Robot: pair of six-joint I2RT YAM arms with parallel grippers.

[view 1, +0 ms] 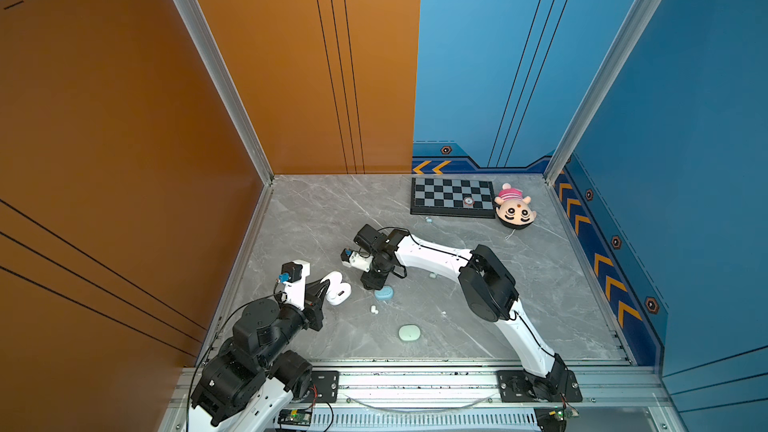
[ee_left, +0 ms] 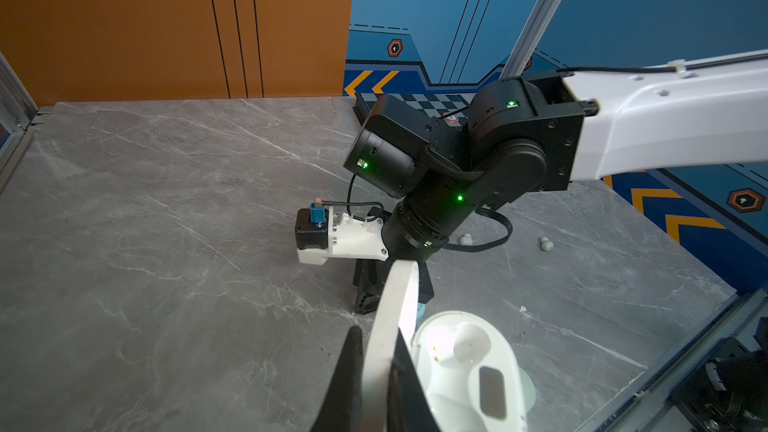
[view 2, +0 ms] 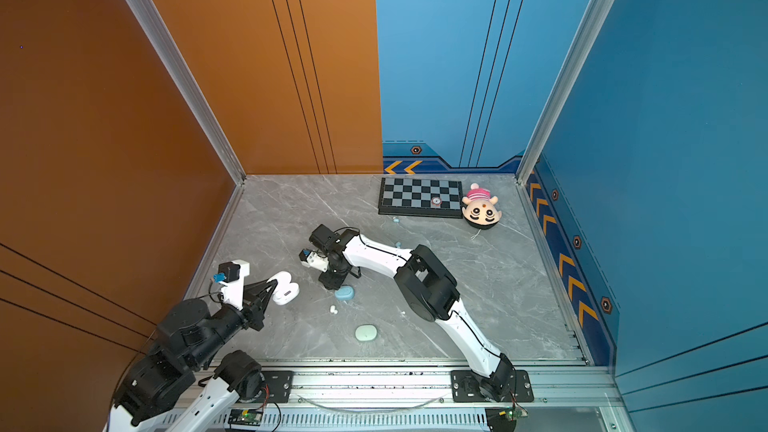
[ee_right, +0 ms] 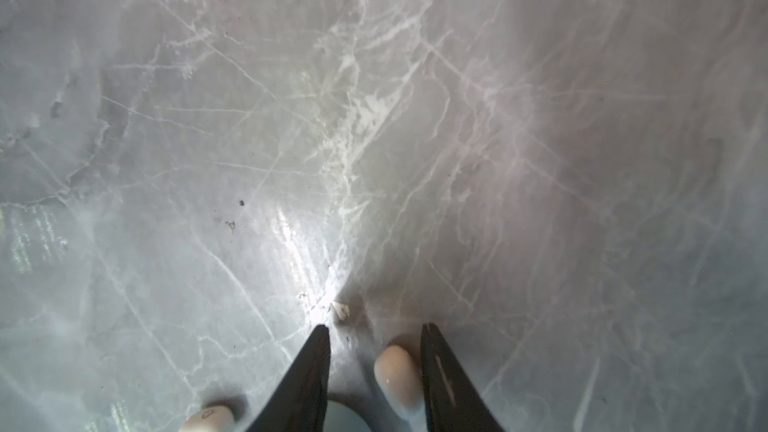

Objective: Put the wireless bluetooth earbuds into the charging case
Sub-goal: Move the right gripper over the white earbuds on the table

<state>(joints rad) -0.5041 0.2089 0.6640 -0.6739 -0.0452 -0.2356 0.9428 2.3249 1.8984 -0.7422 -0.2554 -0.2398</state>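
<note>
Earbuds lay loose on the grey marble table (view 1: 311,209). A pale earbud (ee_right: 397,376) sat between the right gripper's (ee_right: 374,330) 2 black fingers, just beside 1 finger with a clear gap to the other, so the jaws stood narrow and not closed on it. The right arm reached across the middle, its wrist bent steeply down, with the fingertips at the table beside a pale blue case (view 1: 383,293). The left arm was folded low at the near left. The left gripper (ee_left: 376,338) was clamped on the raised lid of the open white charging case (ee_left: 469,367). Both top views hid that pale earbud under the right gripper, but they showed a pair of white earbuds (view 2: 333,309) near the pale blue case and a mint case (view 2: 366,332) toward the near edge. The left wrist view showed the white charging case's hollowed inside most clearly.
</note>
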